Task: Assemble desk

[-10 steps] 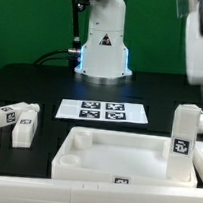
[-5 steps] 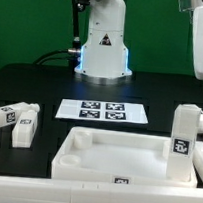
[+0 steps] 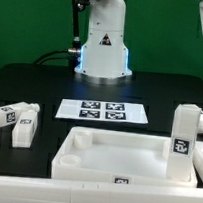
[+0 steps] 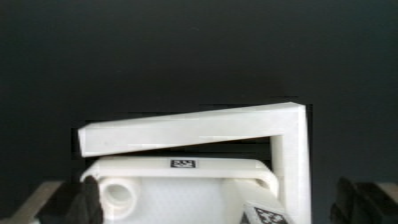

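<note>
Plainly we have little in hand at this point: the jaws stand released and wide with nothing between them, hanging high at the upper corner on the exterior view's right, well above the work. The desk top (image 3: 115,151) lies rim-up on the black desk (image 3: 31,83), near the front, and one leg (image 3: 182,137) stands upright in its corner on the exterior view's right. The wrist view looks down on that same leg (image 4: 178,188) tucked into the angle of the rim (image 4: 214,125). We cannot tell whether that leg is seated fully, and that is our first worry: if it is only loosely in, a brush from the jaws on the way down or a nudge to the top could tilt it or pop it out. Two of the other legs (image 3: 23,124) lie well apart from the top on the exterior view's left, packed just beside one another, so closing on one may catch or shove its neighbour and leave a crooked grip. Nothing we can see pins the top down, so pressing or twisting a new leg into a corner may slide the whole piece, perhaps toward the marker board (image 3: 104,111) behind it
</note>
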Robot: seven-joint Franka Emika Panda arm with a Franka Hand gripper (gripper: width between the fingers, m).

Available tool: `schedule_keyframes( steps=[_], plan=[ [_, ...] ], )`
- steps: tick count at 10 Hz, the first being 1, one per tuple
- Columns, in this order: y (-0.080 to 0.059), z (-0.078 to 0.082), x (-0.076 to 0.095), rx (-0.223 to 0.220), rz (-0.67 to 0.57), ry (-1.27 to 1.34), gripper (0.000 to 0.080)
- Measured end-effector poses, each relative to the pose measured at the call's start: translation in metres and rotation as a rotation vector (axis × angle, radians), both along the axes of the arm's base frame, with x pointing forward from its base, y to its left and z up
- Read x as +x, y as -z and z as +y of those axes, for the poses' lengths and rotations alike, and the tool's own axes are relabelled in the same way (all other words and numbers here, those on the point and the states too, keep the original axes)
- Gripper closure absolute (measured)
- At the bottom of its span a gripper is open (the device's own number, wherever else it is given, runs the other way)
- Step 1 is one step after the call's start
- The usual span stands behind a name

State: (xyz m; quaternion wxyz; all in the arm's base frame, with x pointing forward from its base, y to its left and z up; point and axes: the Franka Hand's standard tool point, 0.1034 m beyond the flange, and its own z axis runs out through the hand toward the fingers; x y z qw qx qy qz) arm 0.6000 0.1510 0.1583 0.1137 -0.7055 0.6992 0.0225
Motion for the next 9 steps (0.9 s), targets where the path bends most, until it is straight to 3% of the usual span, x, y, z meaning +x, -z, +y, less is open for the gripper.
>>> schedule_keyframes(
  steps=[3, 5, 6, 9],
  plan=[
    [-0.001, 0.006, -0.002, -0.025, -0.037, -0.185, 0.0151],
    [0.006, 0.025, -0.029, -0.043, -0.039, -0.325, 0.0151],
    [0.008, 0.029, -0.035, -0.056, -0.045, -0.389, 0.0151],
    [0.007, 0.022, -0.03, -0.079, -0.08, -0.547, 0.0151]
  ],
)
